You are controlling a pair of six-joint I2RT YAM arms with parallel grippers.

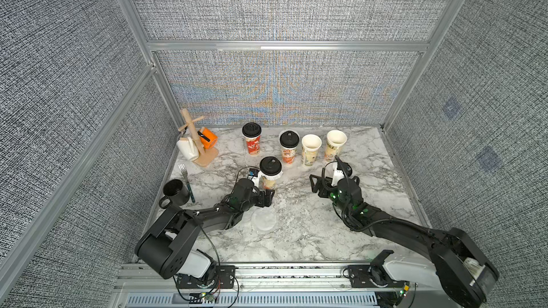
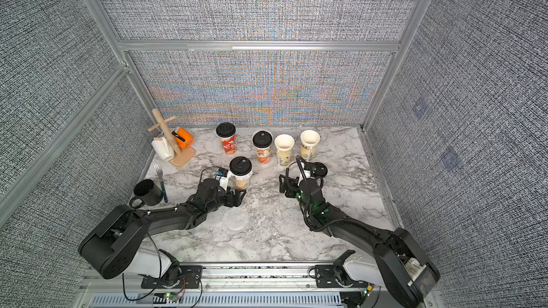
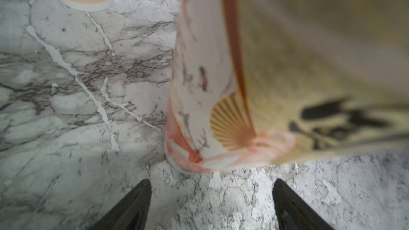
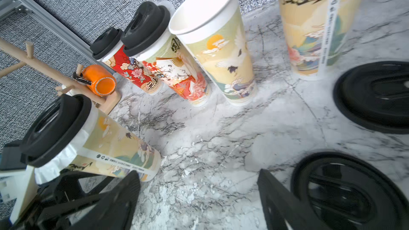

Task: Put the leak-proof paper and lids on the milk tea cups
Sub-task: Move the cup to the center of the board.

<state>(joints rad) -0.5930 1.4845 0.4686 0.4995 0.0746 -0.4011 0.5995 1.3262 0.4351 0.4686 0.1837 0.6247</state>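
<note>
Five milk tea cups stand on the marble table [image 1: 311,232]. Black lids cap three of them: a red one [image 1: 251,140], a red-orange one [image 1: 288,147] and a nearer beige one [image 1: 269,176]. Leak-proof paper pokes out under the nearer cup's lid [image 4: 66,151] and under the red-orange cup's lid [image 4: 169,7]. Two beige cups [image 1: 310,149] [image 1: 335,143] are uncovered. More leak-proof paper [image 1: 264,219] lies flat in front of the left gripper. My left gripper [image 3: 211,186] is open, close to the nearer cup's base [image 3: 210,107]. My right gripper [image 4: 198,173] is open over bare marble.
Two loose black lids [image 4: 374,94] [image 4: 349,193] lie beside my right gripper. At the back left, a wooden mug tree [image 1: 194,140] holds an orange mug [image 1: 207,138] and a white mug [image 1: 186,149]. A black mug [image 1: 175,192] and a fork [image 1: 186,182] sit left. Grey walls enclose the table.
</note>
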